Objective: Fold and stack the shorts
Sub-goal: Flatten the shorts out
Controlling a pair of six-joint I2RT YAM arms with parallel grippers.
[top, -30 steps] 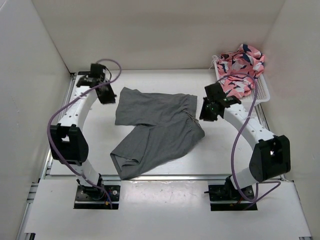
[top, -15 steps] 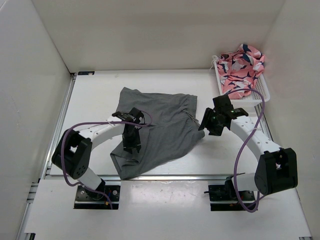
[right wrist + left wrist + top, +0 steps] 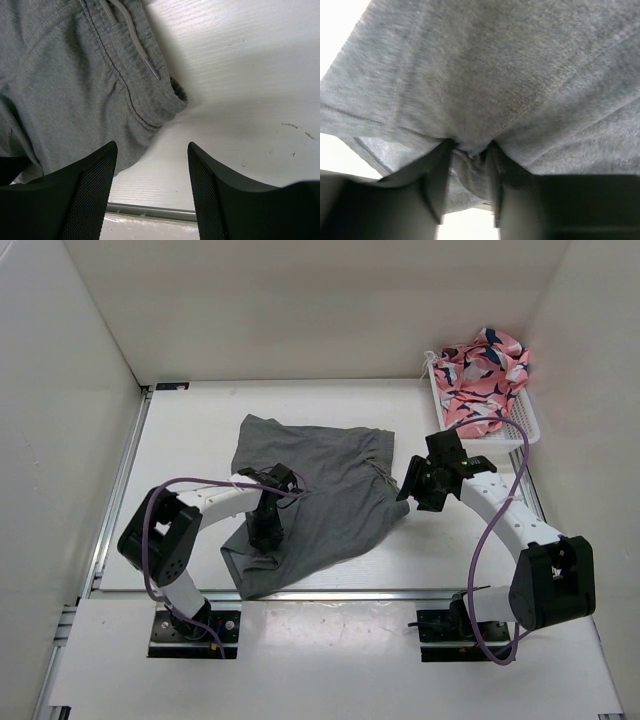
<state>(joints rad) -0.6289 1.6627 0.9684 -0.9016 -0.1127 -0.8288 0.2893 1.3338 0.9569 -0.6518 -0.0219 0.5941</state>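
Note:
The grey shorts [image 3: 330, 490] lie spread on the white table, waistband to the right, one leg toward the back left and one toward the front left. My left gripper [image 3: 265, 535] is down on the front leg and closing on a pinch of the grey fabric [image 3: 470, 150], which bunches between the fingers. My right gripper [image 3: 412, 490] is open and empty, hovering just above the table at the waistband's right edge. In the right wrist view the waistband corner with its drawstring [image 3: 135, 55] lies just ahead of the open gripper [image 3: 152, 170].
A white basket [image 3: 520, 430] at the back right holds pink patterned cloth [image 3: 480, 375]. White walls enclose the table on three sides. A metal rail [image 3: 330, 593] runs along the table's near edge.
My left arm swung from the back left corner down onto the front leg of the shorts and began closing on the fabric. My right gripper shifted slightly toward the front and has held still since.

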